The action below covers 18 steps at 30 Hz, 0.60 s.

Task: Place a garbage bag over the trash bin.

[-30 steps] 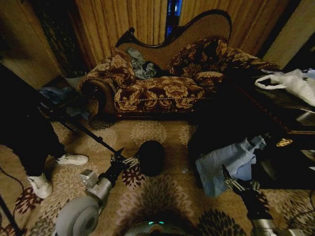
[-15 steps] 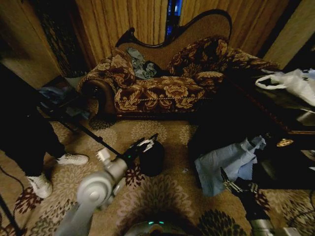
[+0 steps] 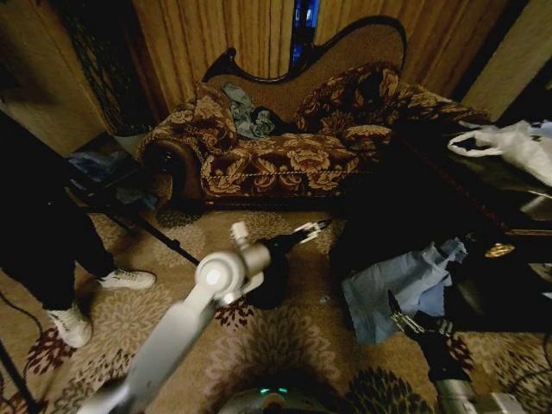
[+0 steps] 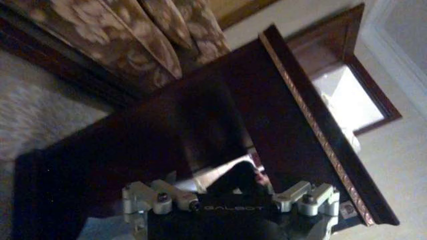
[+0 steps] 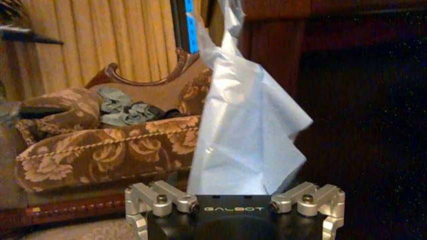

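While the left gripper reaches, fingers parted and empty, beyond the round black trash bin, the crinkled blue garbage bag drapes the dark cabinet; the right gripper is open.

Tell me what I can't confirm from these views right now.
- Trash bin, head view: the left arm crosses it, hiding its rim and opening.
- Right gripper, head view: dark against the garbage bag; contact unclear.
- Garbage bag's mouth: lost in folds in the right wrist view.
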### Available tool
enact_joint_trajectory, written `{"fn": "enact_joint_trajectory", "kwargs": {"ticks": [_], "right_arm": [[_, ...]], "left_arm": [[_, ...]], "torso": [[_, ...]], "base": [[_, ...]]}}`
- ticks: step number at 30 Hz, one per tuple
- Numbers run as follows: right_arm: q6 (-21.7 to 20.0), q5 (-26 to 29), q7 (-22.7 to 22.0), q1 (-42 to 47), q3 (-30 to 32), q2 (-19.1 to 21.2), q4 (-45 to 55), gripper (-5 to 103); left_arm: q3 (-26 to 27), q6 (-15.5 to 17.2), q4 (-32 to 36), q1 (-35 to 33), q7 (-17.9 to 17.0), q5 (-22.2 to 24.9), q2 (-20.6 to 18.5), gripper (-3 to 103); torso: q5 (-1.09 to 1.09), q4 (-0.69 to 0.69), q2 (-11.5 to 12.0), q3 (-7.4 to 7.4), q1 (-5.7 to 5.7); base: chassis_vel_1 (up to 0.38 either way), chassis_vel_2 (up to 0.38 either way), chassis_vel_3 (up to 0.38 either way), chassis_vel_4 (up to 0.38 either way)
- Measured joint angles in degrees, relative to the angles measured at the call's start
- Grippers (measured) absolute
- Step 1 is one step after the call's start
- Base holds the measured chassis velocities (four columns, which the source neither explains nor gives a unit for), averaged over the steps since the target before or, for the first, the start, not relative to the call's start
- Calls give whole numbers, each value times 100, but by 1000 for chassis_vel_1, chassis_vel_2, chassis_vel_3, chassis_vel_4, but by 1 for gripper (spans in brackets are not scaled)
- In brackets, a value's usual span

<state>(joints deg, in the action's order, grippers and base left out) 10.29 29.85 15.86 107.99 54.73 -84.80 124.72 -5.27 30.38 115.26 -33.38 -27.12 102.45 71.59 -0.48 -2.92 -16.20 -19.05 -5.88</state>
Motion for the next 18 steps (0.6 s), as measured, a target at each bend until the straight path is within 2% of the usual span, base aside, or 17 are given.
{"fn": "enact_joint_trajectory", "kwargs": {"ticks": [2, 4, 7, 9, 10, 12, 14, 18], "right_arm": [[0, 14, -3, -9, 32, 1, -51, 100], [0, 20, -5, -11, 41, 3, -61, 100], [5, 54, -14, -34, 85, 10, -119, 100], [7, 61, -16, -38, 95, 11, -131, 100], [12, 79, -22, -48, 105, 13, -148, 100], [13, 84, -23, -51, 107, 15, -153, 100], [21, 102, -27, -63, 119, 45, -197, 100], [33, 109, -31, -78, 123, 66, -237, 100]], "left_arm": [[-231, 55, -375, 307, 94, 83, 262, 100], [-279, 68, -454, 370, 119, 98, 337, 100], [-561, 136, -837, 618, 184, 132, 755, 100], [-625, 140, -895, 647, 185, 131, 844, 100], [-784, 149, -1026, 700, 181, 122, 1070, 100], [-855, 149, -1064, 713, 174, 116, 1159, 100], [-1063, 156, -1196, 756, 138, 98, 1472, 100], [-1183, 157, -1290, 773, 97, 89, 1654, 100]], "torso": [[0, 0, 0, 0, 0], [1, 0, 0, 0, 0], [0, 0, 0, 0, 0], [0, 1, 0, 0, 0], [0, 1, 0, 0, 0], [1, 1, 0, 0, 0], [1, 0, 0, 0, 0], [1, 0, 0, 1, 0]], "base": [[0, 0, 0, 0], [0, 0, 0, 0], [0, 0, 0, 0], [0, 0, 0, 0], [0, 0, 0, 0], [0, 0, 0, 0], [0, 0, 0, 0], [0, 0, 0, 0]]}}
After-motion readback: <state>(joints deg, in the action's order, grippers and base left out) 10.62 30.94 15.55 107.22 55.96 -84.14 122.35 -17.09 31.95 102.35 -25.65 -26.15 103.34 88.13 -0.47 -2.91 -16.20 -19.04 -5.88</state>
